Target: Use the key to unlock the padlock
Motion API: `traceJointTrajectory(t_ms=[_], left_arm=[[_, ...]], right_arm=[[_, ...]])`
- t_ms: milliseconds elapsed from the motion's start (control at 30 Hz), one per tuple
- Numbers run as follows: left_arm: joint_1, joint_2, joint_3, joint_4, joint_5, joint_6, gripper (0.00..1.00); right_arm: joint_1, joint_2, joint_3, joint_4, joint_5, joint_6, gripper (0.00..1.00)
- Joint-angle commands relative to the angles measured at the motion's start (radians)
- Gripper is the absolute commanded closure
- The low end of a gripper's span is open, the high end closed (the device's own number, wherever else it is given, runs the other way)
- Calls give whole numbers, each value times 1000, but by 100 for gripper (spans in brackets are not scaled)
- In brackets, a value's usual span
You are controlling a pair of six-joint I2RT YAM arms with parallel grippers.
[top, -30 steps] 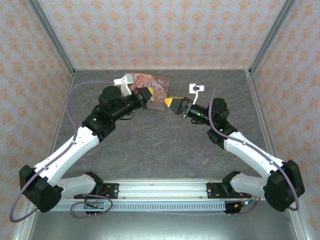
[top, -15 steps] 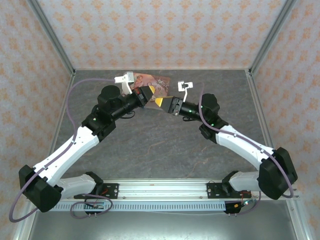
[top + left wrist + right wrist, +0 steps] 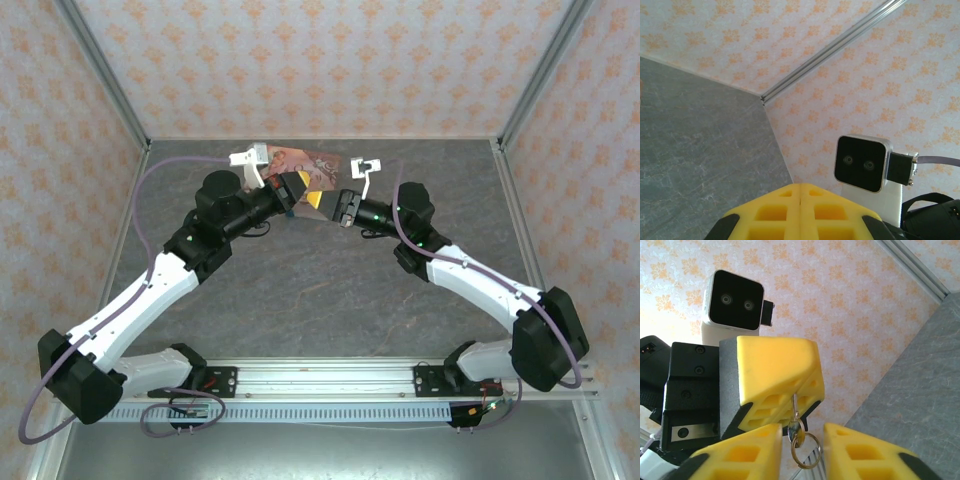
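Note:
My left gripper [image 3: 299, 187] hovers above the table at the back, its yellow fingers [image 3: 800, 200] pressed flat together. In the right wrist view the thin metal key [image 3: 796, 424] sticks out of the seam of those shut fingers [image 3: 777, 370], a small ring [image 3: 806, 450] hanging from its head. My right gripper [image 3: 802, 435] faces it tip to tip. Its two fingers stand on either side of the key's head, with a gap on both sides. From above, the right gripper [image 3: 319, 200] nearly touches the left one. The padlock is hidden.
A pink picture-printed tin [image 3: 322, 162] lies on the grey table [image 3: 330, 290] by the back wall, just behind both grippers. Patterned walls enclose the table on three sides. Each wrist camera sees the other: the right one [image 3: 862, 163] and the left one [image 3: 736, 300].
The right arm has swung left until its gripper meets the left gripper, and its jaws have narrowed around the key's head. The left arm has held still.

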Motion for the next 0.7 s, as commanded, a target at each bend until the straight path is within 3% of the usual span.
traceJointTrajectory(t_ms=[0, 267, 367, 500, 667], left_arm=[[-8, 9, 18, 35, 9, -5, 100], [-9, 14, 19, 28, 9, -3, 100], [-9, 10, 31, -7, -14, 9, 99], [-8, 6, 54, -79, -61, 36, 82], [-7, 12, 89, -208, -165, 91, 42]], right_arm=[[7, 10, 38, 56, -37, -1, 79], [8, 0, 32, 48, -29, -11, 97], [8, -18, 27, 2, -8, -43, 100], [8, -56, 23, -140, 34, -117, 100], [5, -128, 23, -429, 162, -268, 100]])
